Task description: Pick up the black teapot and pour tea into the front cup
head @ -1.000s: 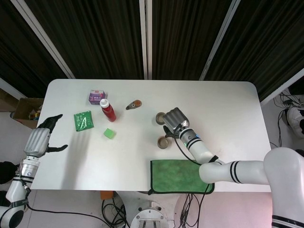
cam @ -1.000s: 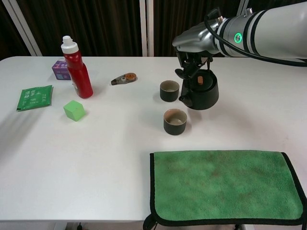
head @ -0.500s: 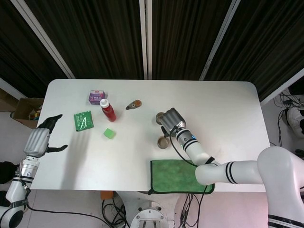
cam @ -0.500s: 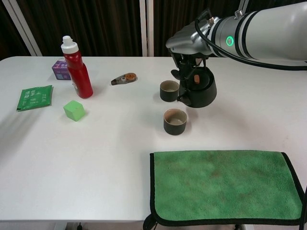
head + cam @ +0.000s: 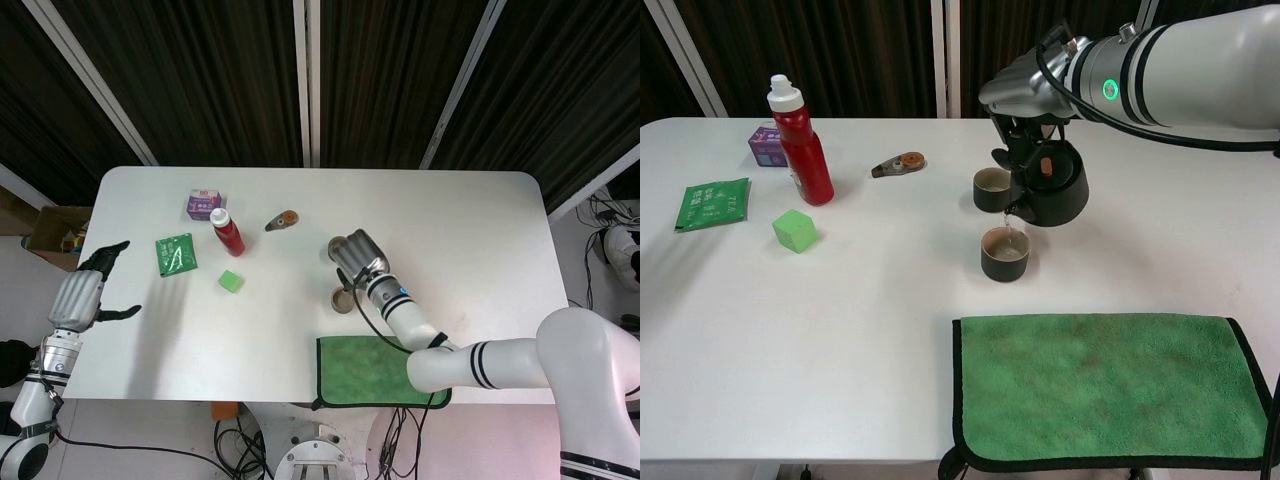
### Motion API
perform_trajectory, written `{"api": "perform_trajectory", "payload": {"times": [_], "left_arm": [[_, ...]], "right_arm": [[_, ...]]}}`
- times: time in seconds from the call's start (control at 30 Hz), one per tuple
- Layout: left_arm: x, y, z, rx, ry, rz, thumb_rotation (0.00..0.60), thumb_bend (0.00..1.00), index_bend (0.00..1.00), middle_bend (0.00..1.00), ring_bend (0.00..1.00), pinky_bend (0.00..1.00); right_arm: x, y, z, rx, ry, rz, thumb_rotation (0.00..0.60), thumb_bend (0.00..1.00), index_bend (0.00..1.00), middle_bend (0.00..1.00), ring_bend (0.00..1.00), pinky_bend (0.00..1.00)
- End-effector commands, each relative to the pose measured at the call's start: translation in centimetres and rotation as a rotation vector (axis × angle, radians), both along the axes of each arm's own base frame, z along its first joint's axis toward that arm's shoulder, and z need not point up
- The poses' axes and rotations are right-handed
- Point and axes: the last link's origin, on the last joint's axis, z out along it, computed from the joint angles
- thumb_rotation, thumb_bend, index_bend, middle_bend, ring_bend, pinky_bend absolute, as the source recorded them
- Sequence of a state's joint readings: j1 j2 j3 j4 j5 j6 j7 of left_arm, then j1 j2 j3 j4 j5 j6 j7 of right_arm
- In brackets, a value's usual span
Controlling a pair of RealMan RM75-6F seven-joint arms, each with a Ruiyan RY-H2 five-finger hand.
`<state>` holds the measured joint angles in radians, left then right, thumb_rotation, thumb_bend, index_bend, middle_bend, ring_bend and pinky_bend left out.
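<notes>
My right hand (image 5: 1030,88) (image 5: 358,255) grips the black teapot (image 5: 1051,188) by its handle and holds it tilted, spout down, just above the front cup (image 5: 1005,254) (image 5: 343,300). A thin stream runs from the spout into that dark cup. The second dark cup (image 5: 992,189) (image 5: 337,246) stands just behind, next to the teapot. In the head view my hand hides the teapot. My left hand (image 5: 82,294) hangs open off the table's left edge, far from the cups.
A green cloth (image 5: 1105,390) lies at the front right. On the left stand a red bottle (image 5: 800,142), a green cube (image 5: 794,230), a green tea packet (image 5: 712,204) and a purple box (image 5: 766,146). A small tape dispenser (image 5: 900,163) lies behind the cups.
My right hand has moved the teapot left and forward over the front cup and tipped it, so tea now streams out. The left hand has not moved.
</notes>
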<state>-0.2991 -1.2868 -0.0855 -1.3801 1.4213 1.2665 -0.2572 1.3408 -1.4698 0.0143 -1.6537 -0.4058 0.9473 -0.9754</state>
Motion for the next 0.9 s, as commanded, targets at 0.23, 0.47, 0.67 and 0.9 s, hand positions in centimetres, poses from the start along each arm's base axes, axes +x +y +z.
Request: {"api": "perform_trajectory", "payload": {"times": [0.23, 0.47, 0.67, 0.9], "left_arm": [[-0.03, -0.03, 0.0, 0.002, -0.005, -0.002, 0.6, 0.03, 0.1, 0.13, 0.13, 0.26], [-0.12, -0.07, -0.02, 0.003, -0.009, -0.002, 0.6, 0.03, 0.1, 0.13, 0.13, 0.26], [-0.17, -0.09, -0.13, -0.001, -0.008, -0.002, 0.6, 0.03, 0.1, 0.13, 0.13, 0.26], [-0.22, -0.14, -0.12, 0.002, -0.011, -0.001, 0.6, 0.03, 0.1, 0.13, 0.13, 0.26]], "right_arm": [[0.29, 0.18, -0.02, -0.004, 0.018, 0.013, 0.513, 0.68, 1.0, 1.0, 1.0, 0.81], [0.47, 0.31, -0.06, -0.005, 0.028, 0.017, 0.513, 0.68, 1.0, 1.0, 1.0, 0.81], [0.47, 0.37, -0.16, -0.005, 0.032, 0.017, 0.514, 0.68, 1.0, 1.0, 1.0, 0.81], [0.46, 0.36, -0.04, -0.01, 0.037, 0.019, 0.514, 0.68, 1.0, 1.0, 1.0, 0.81]]}}
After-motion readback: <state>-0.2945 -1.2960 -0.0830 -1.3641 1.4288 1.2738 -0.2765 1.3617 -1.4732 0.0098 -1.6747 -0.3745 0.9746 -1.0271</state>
